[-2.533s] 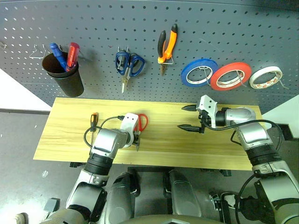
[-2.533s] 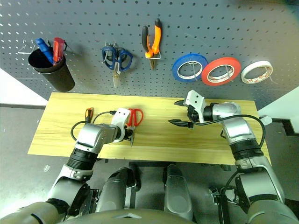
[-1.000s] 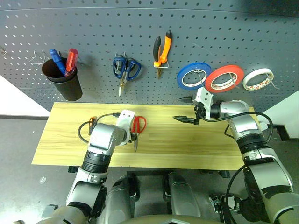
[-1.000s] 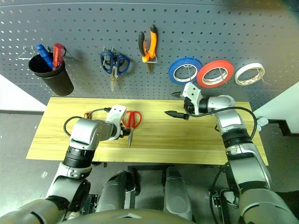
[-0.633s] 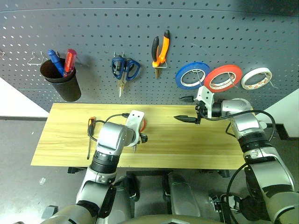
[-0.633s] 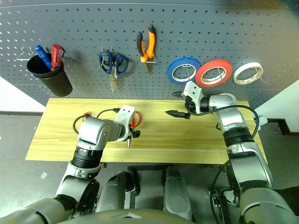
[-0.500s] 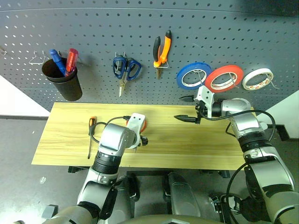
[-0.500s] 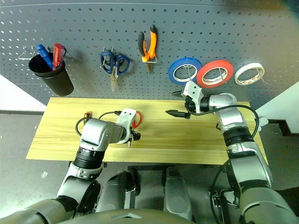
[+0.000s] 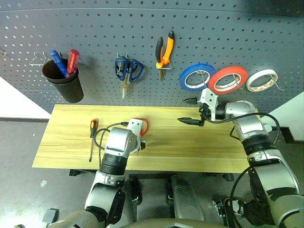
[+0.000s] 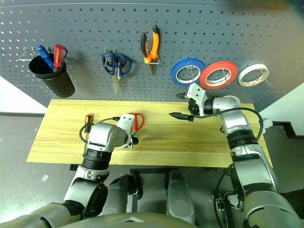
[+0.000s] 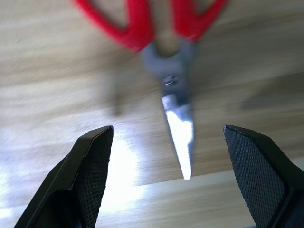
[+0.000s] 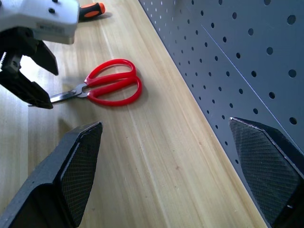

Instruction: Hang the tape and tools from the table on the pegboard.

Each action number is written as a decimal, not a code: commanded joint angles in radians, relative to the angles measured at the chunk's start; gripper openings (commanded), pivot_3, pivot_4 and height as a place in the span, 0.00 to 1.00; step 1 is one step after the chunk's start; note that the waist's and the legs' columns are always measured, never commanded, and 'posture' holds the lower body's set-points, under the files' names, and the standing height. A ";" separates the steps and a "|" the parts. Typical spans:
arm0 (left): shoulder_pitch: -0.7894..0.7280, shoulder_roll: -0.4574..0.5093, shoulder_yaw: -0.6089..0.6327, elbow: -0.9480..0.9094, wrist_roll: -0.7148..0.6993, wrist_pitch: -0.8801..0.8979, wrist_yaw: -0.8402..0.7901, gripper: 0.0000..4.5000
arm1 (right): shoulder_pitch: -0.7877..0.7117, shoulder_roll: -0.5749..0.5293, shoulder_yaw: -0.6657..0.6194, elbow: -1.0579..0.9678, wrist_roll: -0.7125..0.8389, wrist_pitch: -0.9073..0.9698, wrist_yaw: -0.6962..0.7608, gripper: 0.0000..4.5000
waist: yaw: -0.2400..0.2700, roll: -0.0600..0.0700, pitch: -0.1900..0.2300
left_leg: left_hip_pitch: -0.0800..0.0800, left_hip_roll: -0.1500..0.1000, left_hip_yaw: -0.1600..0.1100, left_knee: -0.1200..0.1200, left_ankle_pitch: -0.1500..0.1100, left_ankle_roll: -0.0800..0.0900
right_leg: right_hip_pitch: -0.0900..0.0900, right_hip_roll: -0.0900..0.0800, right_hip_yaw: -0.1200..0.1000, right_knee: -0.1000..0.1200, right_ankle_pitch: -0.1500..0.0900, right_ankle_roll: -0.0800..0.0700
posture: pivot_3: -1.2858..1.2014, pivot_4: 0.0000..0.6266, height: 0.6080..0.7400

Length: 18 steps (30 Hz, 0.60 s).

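Note:
The scissors (image 9: 142, 125) with red finger loops lie flat on the light wood table (image 9: 213, 147). My left gripper (image 11: 166, 129) points down over them, open. The blade (image 11: 179, 130) lies between its two fingers, touching neither. The right wrist view also shows the scissors (image 12: 111, 88) and my left gripper (image 12: 29, 71) at the blade end. A small orange-and-black screwdriver (image 9: 94, 127) lies on the table to the left. My right gripper (image 9: 183, 110) hovers open and empty near the pegboard (image 9: 213, 28). The orange-and-black pliers (image 9: 165, 52) and the white tape (image 9: 262, 80) hang on the pegboard.
Blue-looped scissors (image 9: 127, 70), a blue roll (image 9: 196, 77) and a red roll (image 9: 228, 79) hang on pegboard hooks. A black cup (image 9: 64, 83) at the left holds a blue and a red screwdriver. A bare wire hook (image 9: 37, 59) sits beside the cup.
My left gripper has opened wider over the red scissors' blade. The scissors, screwdriver and right arm have stayed where they were.

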 commanded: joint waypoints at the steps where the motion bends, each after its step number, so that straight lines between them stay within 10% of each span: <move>1: 0.007 -0.021 0.020 0.003 0.022 -0.018 0.023 0.86 | -0.013 -0.001 -0.025 -0.005 0.000 -0.022 -0.007 1.00 | 0.000 0.000 0.000 | 0.000 0.000 0.000 0.000 0.000 0.000 | 0.000 0.000 0.000 0.000 0.000 0.000 | 0.46 0.30 0.95; 18: -0.052 -0.027 0.082 0.182 0.013 -0.158 0.029 0.86 | 0.019 -0.020 -0.025 -0.054 0.009 0.006 -0.006 1.00 | -0.001 0.000 -0.002 | 0.002 0.000 0.000 0.001 0.000 0.000 | 0.002 0.000 0.000 0.001 0.000 0.000 | 0.45 0.30 0.95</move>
